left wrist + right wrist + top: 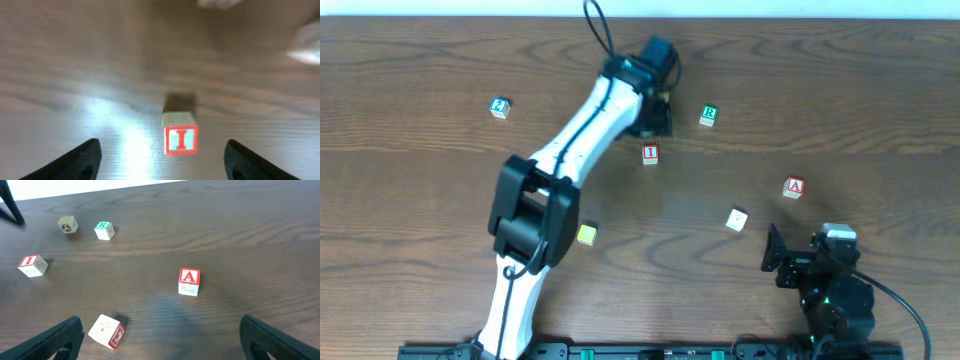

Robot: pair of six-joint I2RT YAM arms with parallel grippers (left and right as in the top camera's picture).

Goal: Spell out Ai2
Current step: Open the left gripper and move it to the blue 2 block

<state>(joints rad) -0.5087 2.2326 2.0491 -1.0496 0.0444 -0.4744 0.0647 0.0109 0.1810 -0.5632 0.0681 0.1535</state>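
Currently left end effector (161,150) gapes empty just beside I cube (180,139); right end effector (160,325) gapes empty too

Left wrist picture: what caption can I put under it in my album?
Open left claw lines up with the red I cube on the wooden table.

The overhead camera looks straight down from high up and takes in much of the table (410,200). The left wrist camera sits low and close, facing the I cube (180,139) at lower centre. The right wrist camera looks obliquely across the wood from farther back. It shows the same I cube at its left edge, plus the A cube (189,281) and R cube (104,230), all also seen overhead.
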